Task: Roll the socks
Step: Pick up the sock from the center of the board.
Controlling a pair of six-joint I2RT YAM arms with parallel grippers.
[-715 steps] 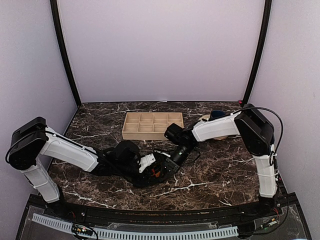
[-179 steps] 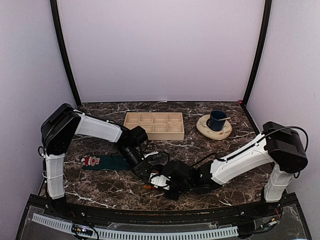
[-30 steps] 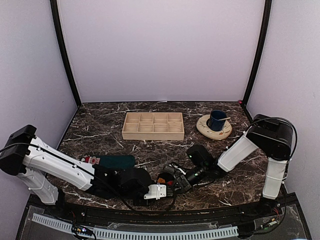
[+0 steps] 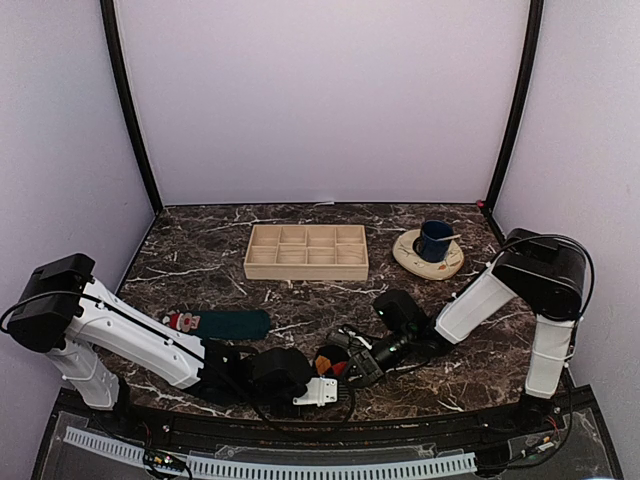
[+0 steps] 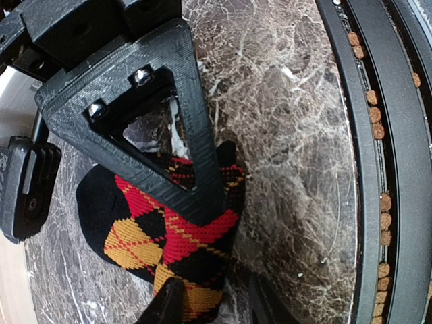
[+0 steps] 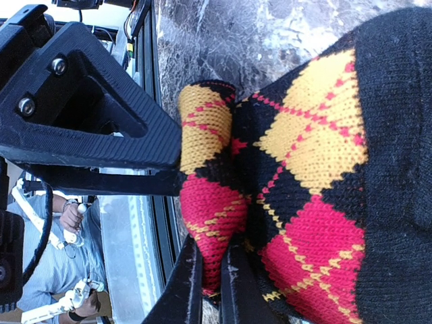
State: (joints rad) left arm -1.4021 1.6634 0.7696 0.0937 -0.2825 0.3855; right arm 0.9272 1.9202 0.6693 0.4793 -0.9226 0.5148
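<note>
The black sock with red and orange argyle diamonds [image 4: 323,364] lies bunched near the table's front edge, between both grippers. In the right wrist view my right gripper [image 6: 211,291] is shut on a raised fold of this argyle sock [image 6: 297,169]. In the left wrist view my left gripper [image 5: 214,305] stands open over the argyle sock's [image 5: 152,226] end. One fingertip [image 5: 169,302] rests on the fabric and the other stands apart from it on the marble. The dark teal sock with a Santa figure [image 4: 222,322] lies flat to the left, untouched.
A wooden compartment tray [image 4: 307,251] sits at mid-back, and a blue cup [image 4: 435,239] on a saucer [image 4: 412,257] at the back right. The black front rail [image 5: 374,169] runs close beside the argyle sock.
My left arm has shifted slightly to the right, bringing its gripper closer against the argyle sock. My right arm and its grip have not moved.
</note>
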